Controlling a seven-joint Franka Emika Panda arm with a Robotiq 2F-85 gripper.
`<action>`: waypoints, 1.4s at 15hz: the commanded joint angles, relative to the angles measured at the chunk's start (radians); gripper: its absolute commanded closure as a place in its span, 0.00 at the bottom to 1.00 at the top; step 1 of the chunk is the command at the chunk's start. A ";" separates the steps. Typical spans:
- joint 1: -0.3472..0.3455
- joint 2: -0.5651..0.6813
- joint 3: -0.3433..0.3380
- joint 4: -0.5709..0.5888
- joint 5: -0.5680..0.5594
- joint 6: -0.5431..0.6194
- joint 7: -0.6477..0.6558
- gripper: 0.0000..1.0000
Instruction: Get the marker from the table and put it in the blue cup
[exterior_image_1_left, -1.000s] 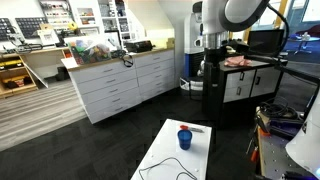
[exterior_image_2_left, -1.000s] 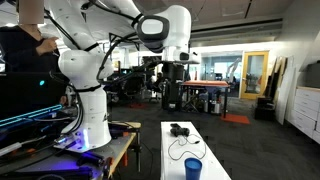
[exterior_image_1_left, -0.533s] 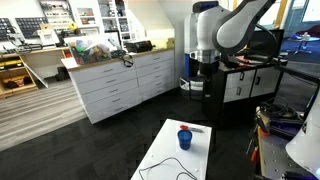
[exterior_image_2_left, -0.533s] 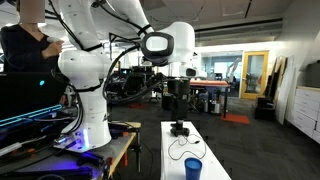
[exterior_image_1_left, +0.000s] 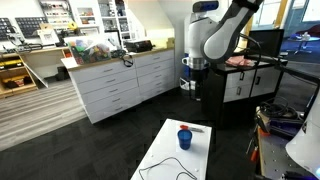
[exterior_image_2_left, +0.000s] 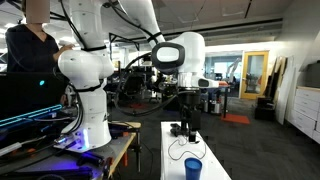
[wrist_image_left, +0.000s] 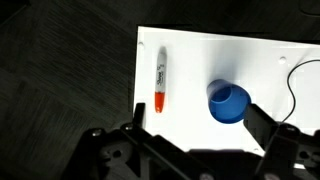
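Dark floor (wrist_image_left: 60, 80) beneath the pincer (wrist_image_left: 192, 115), grey-white drawer cabinet (exterior_image_1_left: 120, 85) with cluttered top well off to its side, wood-plank floor (exterior_image_1_left: 30, 115) beyond that, orange-framed doorway (exterior_image_2_left: 255, 75) far behind

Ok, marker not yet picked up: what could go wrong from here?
The marker lies close to the table edge; a misaligned grasp could roll it off. The blue cup stands beside the marker, so the open gripper might clip it while descending.
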 joint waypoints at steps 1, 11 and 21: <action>-0.004 0.129 0.020 0.104 0.011 0.020 -0.008 0.00; -0.014 0.407 0.048 0.337 0.005 0.014 0.011 0.00; -0.012 0.549 0.052 0.435 0.008 0.017 0.039 0.00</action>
